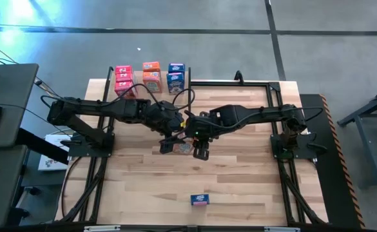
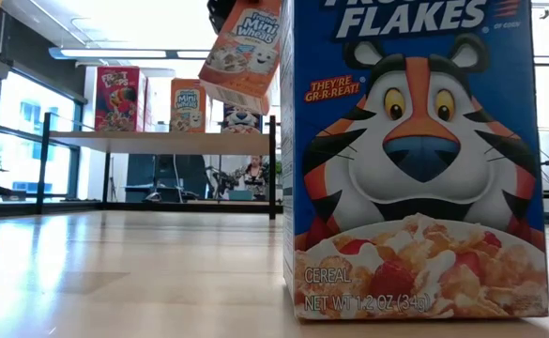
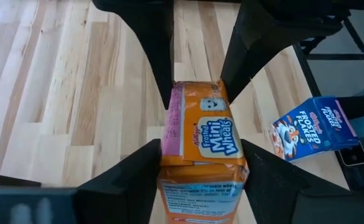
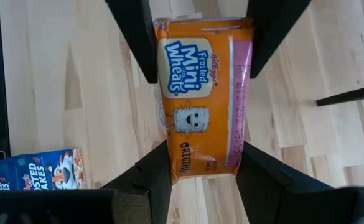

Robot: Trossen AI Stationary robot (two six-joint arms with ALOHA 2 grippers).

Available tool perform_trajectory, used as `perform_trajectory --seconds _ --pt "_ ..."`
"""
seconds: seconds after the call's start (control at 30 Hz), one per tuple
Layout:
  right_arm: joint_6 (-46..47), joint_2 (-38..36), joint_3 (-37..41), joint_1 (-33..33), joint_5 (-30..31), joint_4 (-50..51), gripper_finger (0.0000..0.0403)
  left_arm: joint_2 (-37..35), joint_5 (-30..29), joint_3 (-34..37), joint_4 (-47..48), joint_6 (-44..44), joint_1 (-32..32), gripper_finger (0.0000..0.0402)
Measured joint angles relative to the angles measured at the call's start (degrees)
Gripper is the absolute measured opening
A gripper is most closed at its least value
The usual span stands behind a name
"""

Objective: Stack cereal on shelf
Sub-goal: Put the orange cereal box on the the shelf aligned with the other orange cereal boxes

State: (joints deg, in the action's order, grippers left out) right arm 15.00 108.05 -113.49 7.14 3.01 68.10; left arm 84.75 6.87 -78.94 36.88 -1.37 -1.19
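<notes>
Orange cardboard fills the gap in the right gripper (image 4: 203, 180): it is clenched on one end of the Mini-Wheats box (image 4: 197, 81). The left gripper (image 3: 200, 180) brackets the opposite end, but whether it has bitten or only frames the carton I cannot tell. The box hangs clear of the tabletop (image 1: 240, 187) over its middle, tilted in the low view. Its long axis runs straight from one wrist to the other, so each arm looks down its length at the other.

A blue Frosted Flakes box (image 3: 312, 127) stands well apart near the front edge.

Farther out, the shelf (image 2: 161, 141) stands at the table's far edge, left of centre. It carries a red box (image 2: 116, 97), an orange one (image 2: 188, 105) and a blue one (image 2: 241, 118).

That placing decides the coming move. The shelf lies away on the left arm's side, so the left arm is the nearer carrier — this reads as a hand-over in mid-air. Judging from here, the right should let go only once the left has the carton firmly. The box must then be brought upright before it goes up beside its fellows.
</notes>
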Motion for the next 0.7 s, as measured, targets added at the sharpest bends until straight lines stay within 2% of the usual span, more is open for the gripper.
perform_trajectory --seconds 0.23,0.6,0.7 --pt "0.0 0.0 0.0 0.0 0.0 0.0 0.0142 0.0 -0.2 0.0 0.0 1.4 0.0 0.0154" --pt "0.2 0.0 0.0 0.0 -0.1 0.0 0.0142 0.0 -0.1 0.0 0.0 1.4 0.0 0.0159" --pt "0.2 0.0 0.0 -0.1 -1.7 0.0 0.0142 0.0 0.0 0.0 0.0 1.4 0.0 0.0156"
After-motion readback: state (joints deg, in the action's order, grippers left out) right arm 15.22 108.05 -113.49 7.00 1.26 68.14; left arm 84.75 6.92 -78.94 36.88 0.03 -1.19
